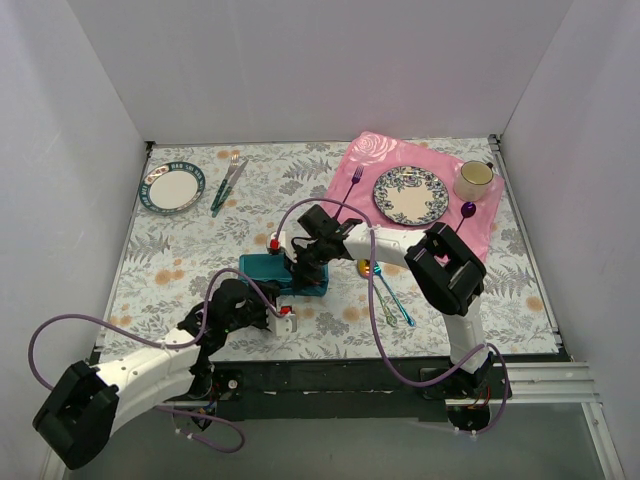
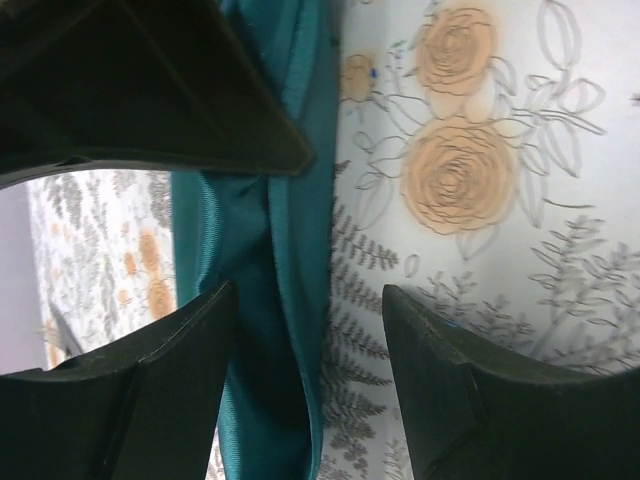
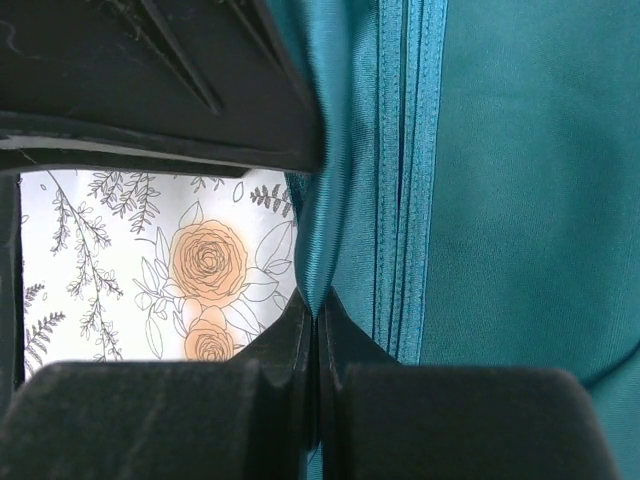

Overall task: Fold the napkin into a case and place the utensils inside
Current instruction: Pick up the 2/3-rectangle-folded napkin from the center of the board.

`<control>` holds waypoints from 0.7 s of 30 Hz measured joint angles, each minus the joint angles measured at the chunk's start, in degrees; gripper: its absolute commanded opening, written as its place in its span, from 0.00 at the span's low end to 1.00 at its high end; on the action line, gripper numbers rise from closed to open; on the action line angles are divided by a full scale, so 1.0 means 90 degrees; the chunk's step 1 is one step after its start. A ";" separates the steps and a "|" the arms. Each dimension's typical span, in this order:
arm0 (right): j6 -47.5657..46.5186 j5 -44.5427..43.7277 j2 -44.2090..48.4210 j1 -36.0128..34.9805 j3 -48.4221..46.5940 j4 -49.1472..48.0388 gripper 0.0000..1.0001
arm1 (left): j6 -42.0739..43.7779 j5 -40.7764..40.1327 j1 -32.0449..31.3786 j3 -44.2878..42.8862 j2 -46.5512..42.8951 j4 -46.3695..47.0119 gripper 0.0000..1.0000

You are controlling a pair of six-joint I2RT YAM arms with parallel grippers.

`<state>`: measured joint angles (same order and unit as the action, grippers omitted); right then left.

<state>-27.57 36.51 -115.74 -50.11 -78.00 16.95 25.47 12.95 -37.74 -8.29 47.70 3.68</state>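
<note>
We count one teal napkin (image 1: 258, 268), one pink placemat (image 1: 360, 160), one mug (image 1: 474, 180) and two plates: a teal-rimmed plate (image 1: 172, 189) and a blue-patterned plate (image 1: 410, 195). Cutlery comes to six pieces by our count: two rainbow utensils (image 1: 404, 314), two green-handled pieces (image 1: 225, 190), one purple fork (image 1: 356, 180) and one purple spoon (image 1: 468, 210). We also count two robot arms, the left arm (image 1: 150, 365) and the right arm (image 1: 450, 270).

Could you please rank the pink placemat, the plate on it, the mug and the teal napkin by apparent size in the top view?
1. pink placemat
2. plate and teal napkin: they look alike, and the napkin is partly covered, so I won't rank them
3. mug
</note>
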 measured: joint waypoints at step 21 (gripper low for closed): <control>0.0015 0.0313 -0.0083 0.0029 -0.0027 0.0158 0.45 | -0.0384 -0.0583 -0.0155 0.0019 0.1307 0.1418 0.12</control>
<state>-27.44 39.33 -116.49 -49.84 -78.24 18.37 22.02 7.70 -39.13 -8.12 59.46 16.45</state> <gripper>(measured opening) 0.285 0.159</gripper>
